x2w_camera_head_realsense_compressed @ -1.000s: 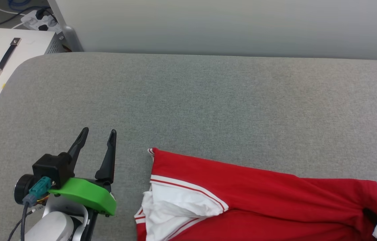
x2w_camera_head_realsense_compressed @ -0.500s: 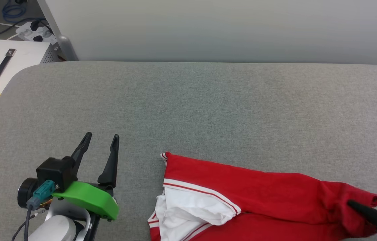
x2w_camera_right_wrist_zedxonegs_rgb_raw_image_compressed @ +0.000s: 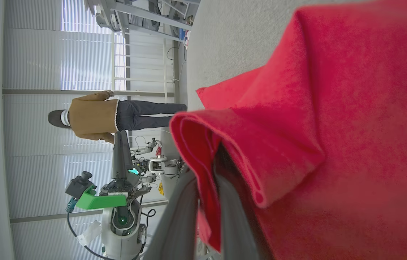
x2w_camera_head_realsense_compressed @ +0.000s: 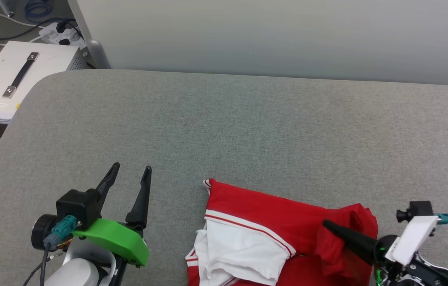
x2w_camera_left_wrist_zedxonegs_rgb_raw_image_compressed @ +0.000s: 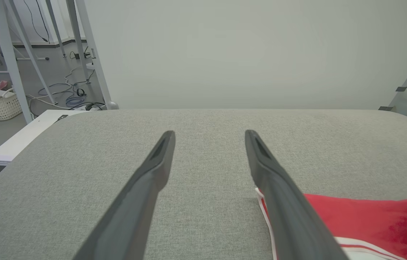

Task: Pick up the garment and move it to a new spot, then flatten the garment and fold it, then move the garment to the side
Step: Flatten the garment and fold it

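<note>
On the grey padded table (x2w_camera_head_realsense_compressed: pixel 247 127), at its near edge right of middle, lies the garment (x2w_camera_head_realsense_compressed: pixel 255 214) — red, with a white sleeve and red-and-white striped trim showing at its left end. Its right end is bunched and turned back over the rest. The right gripper (x2w_camera_head_realsense_compressed: pixel 330 227) pinches it there, its two dark fingers closed tight on a fold of red cloth; the right wrist view shows the fabric clamped between them. The left gripper (x2w_camera_head_realsense_compressed: pixel 132 167) hangs over the table's near left part, fingers spread wide and holding nothing, near the garment's striped corner but apart from it. Off the table's far left corner sits a white case (x2w_camera_head_realsense_compressed: pixel 13 83) with a black handle.
</note>
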### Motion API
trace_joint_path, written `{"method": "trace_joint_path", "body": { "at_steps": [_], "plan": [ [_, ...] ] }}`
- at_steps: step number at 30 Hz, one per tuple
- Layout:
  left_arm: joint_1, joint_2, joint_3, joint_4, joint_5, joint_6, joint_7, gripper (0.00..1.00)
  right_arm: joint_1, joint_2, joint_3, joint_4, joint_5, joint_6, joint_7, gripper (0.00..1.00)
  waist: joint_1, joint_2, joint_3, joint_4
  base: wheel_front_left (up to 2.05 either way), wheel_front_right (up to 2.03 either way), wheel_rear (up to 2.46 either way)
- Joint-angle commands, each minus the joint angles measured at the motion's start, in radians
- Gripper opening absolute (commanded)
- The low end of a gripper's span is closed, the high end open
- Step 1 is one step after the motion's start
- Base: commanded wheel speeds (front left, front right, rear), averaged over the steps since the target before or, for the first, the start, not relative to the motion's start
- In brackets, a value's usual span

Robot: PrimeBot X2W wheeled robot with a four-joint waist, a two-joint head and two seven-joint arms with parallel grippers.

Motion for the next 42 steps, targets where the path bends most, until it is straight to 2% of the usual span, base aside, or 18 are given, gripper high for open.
{"method": "trace_joint_path", "body": {
  "at_steps": [1, 14, 19, 25, 26, 27, 28, 35, 37, 42],
  "plan": [
    [-0.013, -0.006, -0.004, 0.001, 0.005, -0.007, 0.001, 1.00, -0.028, 0.003, 0.038, 0.011, 0.025, -0.001, -0.020, 0.00, 0.0000, 0.0000, 0.011, 0.014, 0.00, 0.00, 0.00],
    [-0.088, -0.046, -0.007, 0.027, 0.012, -0.049, -0.014, 1.00, -0.174, 0.003, 0.430, 0.090, 0.127, -0.001, -0.174, 0.00, 0.0000, 0.0000, 0.120, 0.074, 0.00, 0.00, 0.00],
    [-0.108, -0.065, -0.003, 0.051, 0.015, -0.066, -0.025, 1.00, -0.217, 0.004, 0.521, 0.131, 0.132, -0.001, -0.207, 0.00, 0.0000, 0.0000, 0.150, 0.088, 0.00, 0.00, 0.00],
    [-0.118, -0.083, 0.005, 0.073, 0.019, -0.082, -0.035, 1.00, -0.243, 0.004, 0.572, 0.173, 0.109, -0.001, -0.240, 0.00, 0.0000, 0.0000, 0.170, 0.090, 0.00, 0.00, 0.00],
    [-0.119, -0.085, 0.006, 0.076, 0.020, -0.084, -0.036, 1.00, -0.246, 0.004, 0.574, 0.173, 0.106, -0.001, -0.252, 0.22, 0.0000, 0.0000, 0.172, 0.090, 0.00, 0.00, 0.00],
    [-0.120, -0.088, 0.007, 0.080, 0.021, -0.087, -0.037, 1.00, -0.249, 0.004, 0.577, 0.175, 0.104, -0.001, -0.264, 0.65, 0.0000, 0.0000, 0.173, 0.089, 0.00, 0.00, 0.00],
    [-0.121, -0.091, 0.008, 0.083, 0.022, -0.089, -0.037, 1.00, -0.251, 0.004, 0.582, 0.177, 0.102, -0.001, -0.269, 1.00, 0.0000, 0.0000, 0.174, 0.088, 0.00, 0.00, 0.00],
    [-0.118, -0.101, 0.014, 0.109, 0.027, -0.102, -0.042, 1.00, -0.261, 0.003, 0.588, 0.124, 0.083, -0.001, -0.328, 1.00, 0.0000, 0.0000, 0.148, 0.075, 0.00, 0.00, 0.00],
    [-0.107, -0.100, 0.016, 0.117, 0.029, -0.101, -0.043, 1.00, -0.260, -0.020, 0.571, 0.042, 0.029, -0.001, -0.386, 1.00, 0.0000, 0.0000, 0.118, 0.065, 0.00, 0.00, 0.00],
    [-0.087, -0.095, 0.022, 0.121, 0.031, -0.089, -0.043, 1.00, -0.244, -0.064, 0.511, -0.020, -0.140, -0.001, -0.541, 1.00, 0.0000, 0.0000, 0.080, 0.049, 0.00, 0.00, 0.00]
  ]
}}
